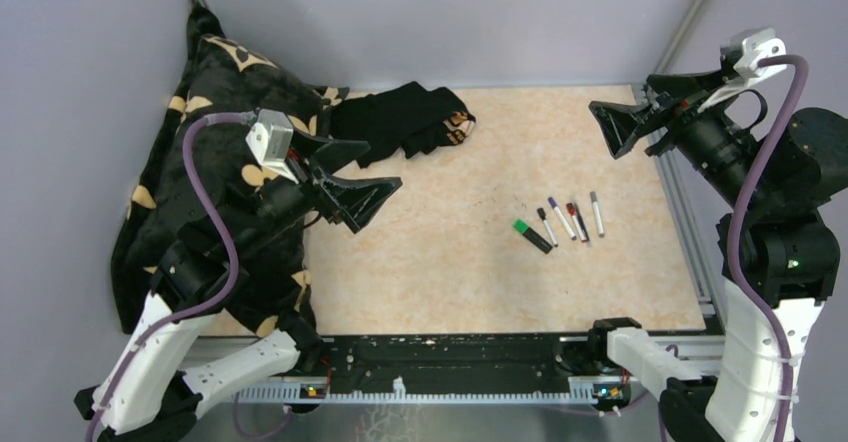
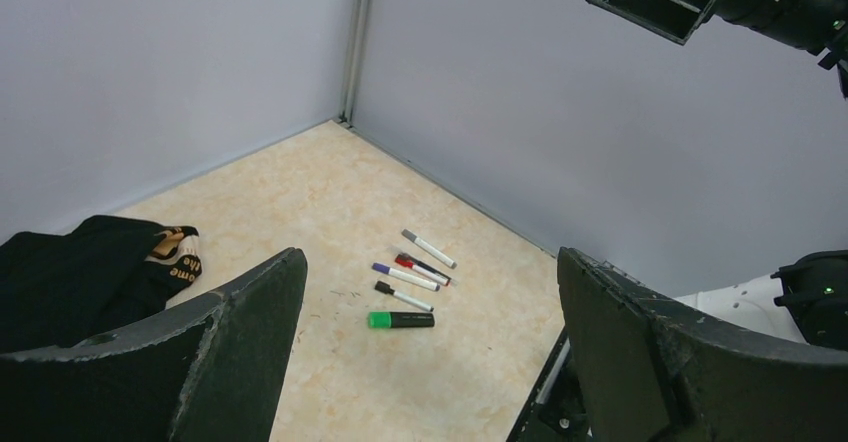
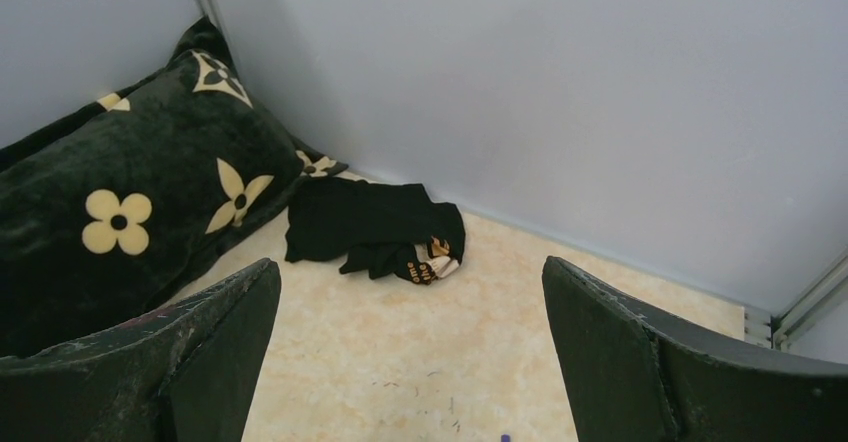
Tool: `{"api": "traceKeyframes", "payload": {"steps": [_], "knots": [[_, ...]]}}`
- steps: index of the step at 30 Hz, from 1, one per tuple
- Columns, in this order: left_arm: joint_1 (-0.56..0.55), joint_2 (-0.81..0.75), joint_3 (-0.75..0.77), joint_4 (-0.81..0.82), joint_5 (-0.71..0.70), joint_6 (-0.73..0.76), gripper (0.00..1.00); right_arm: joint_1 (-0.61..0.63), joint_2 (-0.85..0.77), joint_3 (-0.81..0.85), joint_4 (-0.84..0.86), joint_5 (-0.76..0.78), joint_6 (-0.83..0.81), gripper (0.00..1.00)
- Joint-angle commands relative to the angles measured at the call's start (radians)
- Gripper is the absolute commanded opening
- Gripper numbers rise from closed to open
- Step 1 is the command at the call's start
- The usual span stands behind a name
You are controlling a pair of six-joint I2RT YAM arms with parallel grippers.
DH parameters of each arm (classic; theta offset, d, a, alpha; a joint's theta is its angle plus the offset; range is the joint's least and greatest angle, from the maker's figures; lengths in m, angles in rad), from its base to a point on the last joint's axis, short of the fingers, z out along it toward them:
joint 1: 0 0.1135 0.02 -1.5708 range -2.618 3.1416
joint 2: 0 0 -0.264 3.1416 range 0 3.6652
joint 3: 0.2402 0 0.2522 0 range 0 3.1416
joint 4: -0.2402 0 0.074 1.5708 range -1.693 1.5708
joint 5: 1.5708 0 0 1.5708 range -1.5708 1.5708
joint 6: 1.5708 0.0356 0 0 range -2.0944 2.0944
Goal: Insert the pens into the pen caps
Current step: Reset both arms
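Looks down on a marbled beige bench boxed in by grey walls. Shows a black cushion with cream flower motifs slumped along the bench's left side. Catches the left claw raised near the cushion's right edge, fingers spread wide and gripping nothing. Finds the right claw high by the far right corner, likewise spread and empty. Picks out a crumpled black garment with orange print near the back wall, just beside the cushion. Places the pens right of centre on the bench, well apart from both claws: four thin white-barrelled markers side by side, plus a thicker black marker at their left. Reveals the pen caps at the barrel ends: a green cap on the black marker, then black, purple, red and grey along the row.
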Motion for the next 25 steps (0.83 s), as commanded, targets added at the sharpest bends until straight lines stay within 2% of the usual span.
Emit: {"api": "traceKeyframes", "payload": {"steps": [1, 25], "knots": [[0.006, -0.03, -0.046, 0.002, -0.014, -0.001, 0.99, -0.005, -0.007, 0.017, 0.013, 0.019, 0.005, 0.99], [0.006, -0.069, -0.114, 0.013, -0.031, 0.007, 0.99, -0.005, -0.011, -0.011, 0.017, 0.03, 0.0, 0.99]]}}
